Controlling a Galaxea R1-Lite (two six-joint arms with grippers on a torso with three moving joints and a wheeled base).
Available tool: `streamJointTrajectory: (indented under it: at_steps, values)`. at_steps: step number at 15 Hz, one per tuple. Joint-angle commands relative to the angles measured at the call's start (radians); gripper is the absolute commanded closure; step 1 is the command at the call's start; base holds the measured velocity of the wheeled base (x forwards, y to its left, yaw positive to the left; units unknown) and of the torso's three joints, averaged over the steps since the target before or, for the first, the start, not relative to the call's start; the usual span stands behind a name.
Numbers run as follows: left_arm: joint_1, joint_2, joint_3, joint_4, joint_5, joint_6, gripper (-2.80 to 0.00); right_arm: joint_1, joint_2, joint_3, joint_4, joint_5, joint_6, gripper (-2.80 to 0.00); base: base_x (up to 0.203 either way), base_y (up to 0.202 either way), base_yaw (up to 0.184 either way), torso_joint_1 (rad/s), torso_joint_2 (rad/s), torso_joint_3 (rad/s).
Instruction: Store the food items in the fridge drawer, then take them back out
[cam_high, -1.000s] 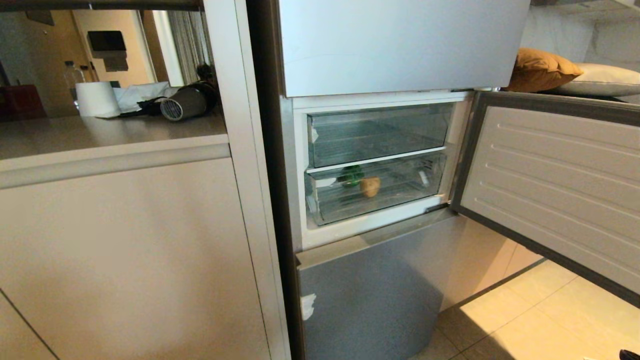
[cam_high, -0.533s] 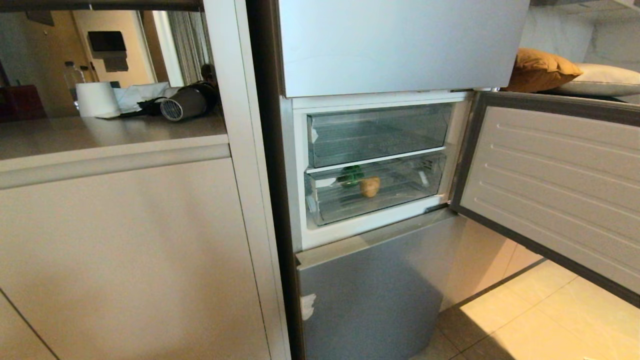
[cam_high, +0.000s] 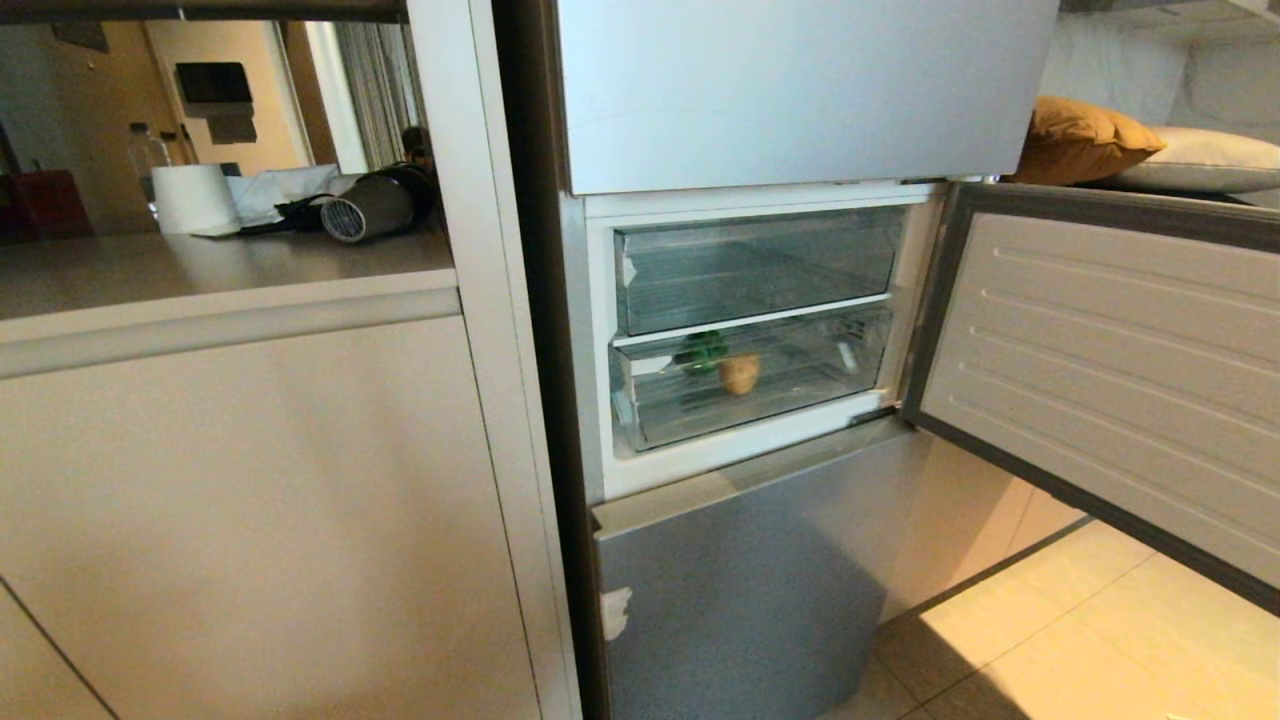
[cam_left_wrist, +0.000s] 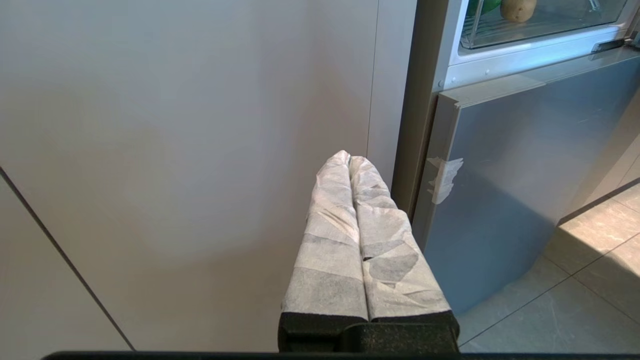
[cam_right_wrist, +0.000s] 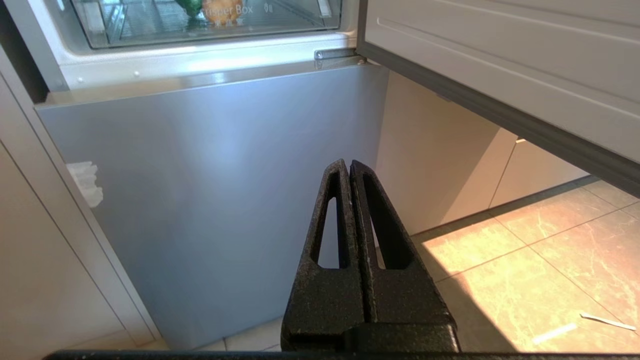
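Two food items lie in the lower clear fridge drawer (cam_high: 800, 400): a tan-brown bun-like lump (cam_high: 739, 373) and, just behind it to the left, a dark-green bell pepper (cam_high: 703, 350). The drawer is pushed in behind the open middle door. Both also show at the edge of the wrist views: the lump (cam_left_wrist: 518, 9) (cam_right_wrist: 222, 11) and the pepper (cam_left_wrist: 482, 5) (cam_right_wrist: 189, 6). My left gripper (cam_left_wrist: 348, 159), wrapped in white cloth, is shut and empty, low in front of the beige cabinet. The black right gripper (cam_right_wrist: 348, 165) is shut and empty, low before the silver-blue bottom door. Neither arm shows in the head view.
The middle fridge door (cam_high: 1110, 370) stands swung open to the right. An empty clear drawer (cam_high: 760, 265) sits above the lower one. On the counter at left lie a grey hair dryer (cam_high: 368, 208) and a paper roll (cam_high: 193, 197). Tiled floor (cam_high: 1080, 640) lies at lower right.
A dark bit of the right arm at the head view's lower right corner has dropped out of sight. The drawer, the food and the door stay put.
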Motion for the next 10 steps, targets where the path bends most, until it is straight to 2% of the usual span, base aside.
streamJointTrajectory:
  at_steps: [1,7,10]
  values:
    - [-0.001,0.0,0.0,0.001,0.0,0.0,0.0,0.001,-0.004,0.001,0.003,0.001,-0.001,0.0,0.0,0.0,0.0,0.0,0.0,0.0]
    - [0.0,0.0,0.0,0.001,0.0,0.001,0.0,0.001,-0.004,-0.001,0.002,-0.001,-0.001,0.0,0.0,0.0,0.0,0.0,0.0,0.0]
    - [0.0,0.0,0.0,0.001,0.0,0.0,0.0,0.001,-0.004,-0.001,0.003,-0.008,0.007,0.0,0.149,0.0,-0.002,-0.003,0.0,0.004]
